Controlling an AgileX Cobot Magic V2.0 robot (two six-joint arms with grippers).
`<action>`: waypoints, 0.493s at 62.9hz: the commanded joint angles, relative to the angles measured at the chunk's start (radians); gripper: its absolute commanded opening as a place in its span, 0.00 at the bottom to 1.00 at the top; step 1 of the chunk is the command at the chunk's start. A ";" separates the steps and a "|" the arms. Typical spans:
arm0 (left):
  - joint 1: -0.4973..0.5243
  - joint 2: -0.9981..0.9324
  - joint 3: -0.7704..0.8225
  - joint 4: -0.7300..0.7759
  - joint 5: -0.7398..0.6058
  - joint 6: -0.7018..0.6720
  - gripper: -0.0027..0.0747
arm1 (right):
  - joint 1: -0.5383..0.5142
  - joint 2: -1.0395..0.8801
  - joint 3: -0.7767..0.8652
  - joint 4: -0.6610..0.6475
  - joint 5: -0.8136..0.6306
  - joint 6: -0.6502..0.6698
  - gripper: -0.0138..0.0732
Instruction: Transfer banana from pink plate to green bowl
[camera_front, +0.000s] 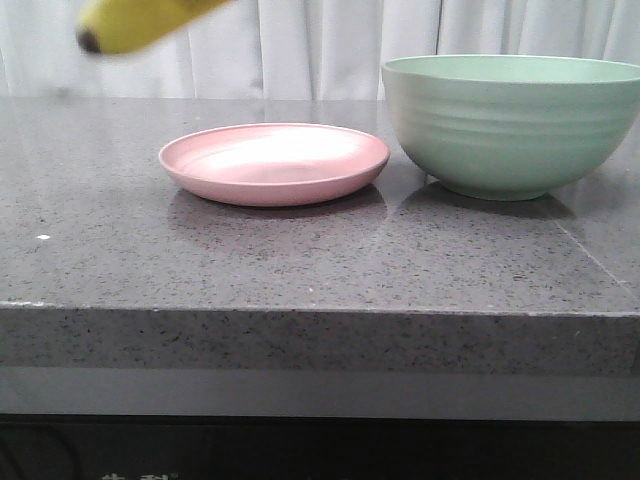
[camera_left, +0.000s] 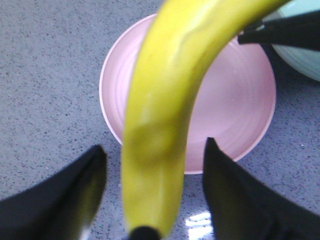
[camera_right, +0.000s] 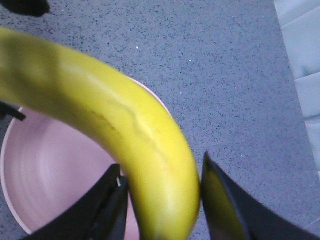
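Observation:
The yellow banana (camera_front: 140, 22) hangs in the air at the top left of the front view, dark tip to the left, high above the table. My right gripper (camera_right: 161, 162) is shut on one end of the banana (camera_right: 150, 150). My left gripper (camera_left: 155, 147) is open, with its fingers on either side of the banana's dark-tipped end (camera_left: 160, 125) and gaps on both sides. The pink plate (camera_front: 275, 190) lies empty below; it also shows in the left wrist view (camera_left: 235, 100) and the right wrist view (camera_right: 55, 170). The green bowl (camera_front: 510, 125) stands to its right and shows in the left wrist view (camera_left: 305, 55).
The grey speckled stone table (camera_front: 300, 270) has its front edge close to the camera. White curtains (camera_front: 320, 40) hang behind it. Both grippers are above the front view's frame.

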 joint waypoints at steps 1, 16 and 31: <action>-0.007 -0.040 -0.029 0.040 -0.061 -0.013 0.74 | -0.004 -0.050 -0.034 -0.005 -0.055 -0.004 0.30; -0.007 -0.040 -0.029 0.068 -0.081 -0.013 0.77 | -0.004 -0.050 -0.034 -0.024 -0.049 -0.004 0.30; -0.007 -0.040 -0.029 0.111 -0.085 -0.015 0.77 | -0.004 -0.050 -0.034 -0.024 -0.084 -0.004 0.30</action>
